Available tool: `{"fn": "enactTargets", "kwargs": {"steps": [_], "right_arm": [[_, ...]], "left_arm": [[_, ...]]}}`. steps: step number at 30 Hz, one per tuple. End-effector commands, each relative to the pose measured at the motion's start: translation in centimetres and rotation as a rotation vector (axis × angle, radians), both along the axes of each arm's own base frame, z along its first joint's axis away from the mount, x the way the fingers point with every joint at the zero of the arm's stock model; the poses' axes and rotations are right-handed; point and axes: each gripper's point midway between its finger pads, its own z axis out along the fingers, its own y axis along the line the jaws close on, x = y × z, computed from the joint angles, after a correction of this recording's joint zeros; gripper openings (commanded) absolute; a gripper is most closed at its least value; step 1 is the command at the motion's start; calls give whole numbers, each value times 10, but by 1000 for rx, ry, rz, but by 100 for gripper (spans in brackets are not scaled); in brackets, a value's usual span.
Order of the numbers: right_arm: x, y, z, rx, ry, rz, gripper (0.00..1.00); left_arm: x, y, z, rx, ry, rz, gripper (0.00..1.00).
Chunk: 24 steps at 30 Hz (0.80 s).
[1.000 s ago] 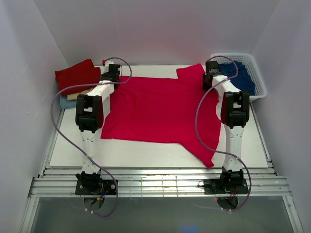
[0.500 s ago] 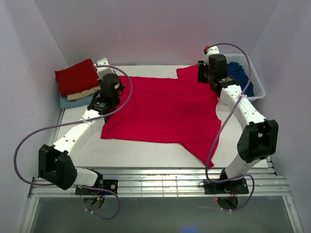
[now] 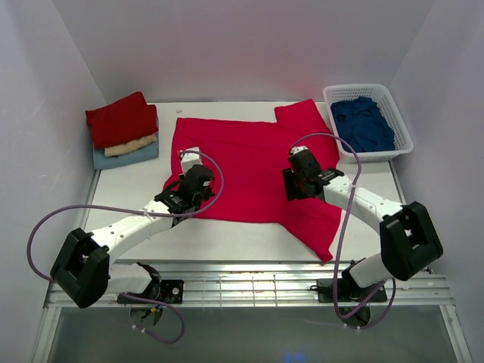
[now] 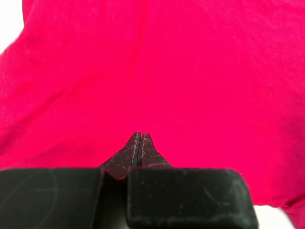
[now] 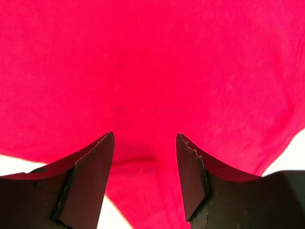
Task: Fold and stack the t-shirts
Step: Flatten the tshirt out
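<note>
"Top external view, entry one: where is the stock, and what could go wrong?"

"Item: crimson t-shirt (image 3: pixel 249 151), spread flat and unfolded on the table (image 3: pixel 249 238), one sleeve trailing toward the near edge. Item: folded stack (image 3: pixel 125 132), far left, dark red over cream over pale blue. Item: navy shirts (image 3: pixel 363 125), in the white basket (image 3: pixel 395 97), far right. Risk, by my judgement: if I come down with fingers closed, I only push the cloth and bunch it. Second risk: a pinch from above may catch a mere pucker and slip out mid-fold, leaving the shirt skewed. Third: the trailing sleeve could be dragged off the table."

"Entry two: grippers?"

"Item: my left gripper (image 4: pixel 139 136), fingers pressed together, nothing seen between them, over the shirt's near-left part; whether the tips touch cloth I cannot tell. It must part before it can take anything. Item: my right gripper (image 5: pixel 144 143), jaws spread wide, empty, over the shirt's right side with hem and sleeve in sight; contact likewise not shown."
</note>
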Motion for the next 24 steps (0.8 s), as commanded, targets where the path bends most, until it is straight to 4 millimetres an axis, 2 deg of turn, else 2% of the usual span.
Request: {"fn": "enactTargets", "kwargs": {"steps": [1,9,13,16,19,24], "right_arm": [[-12,-6,12,11,-43,-102,61],[-53,-17,-14,-40,23,-139,61],[-63,-21,-29,-45,48,-141,57],[-64,-21,-35,-46,52,-141,52],[-64,-21,-38,-52,53,-142,41],[-61,-17,-34,-25,31,-136,31]], "left_arm": [[-15,-1,-16,-17,45,-1,0],[-26,2,-47,16,113,19,0],[-29,2,-50,6,117,26,0],[-31,5,-48,6,111,29,0],[-32,8,-43,7,97,35,0],[-33,14,-38,15,84,49,0]]}}
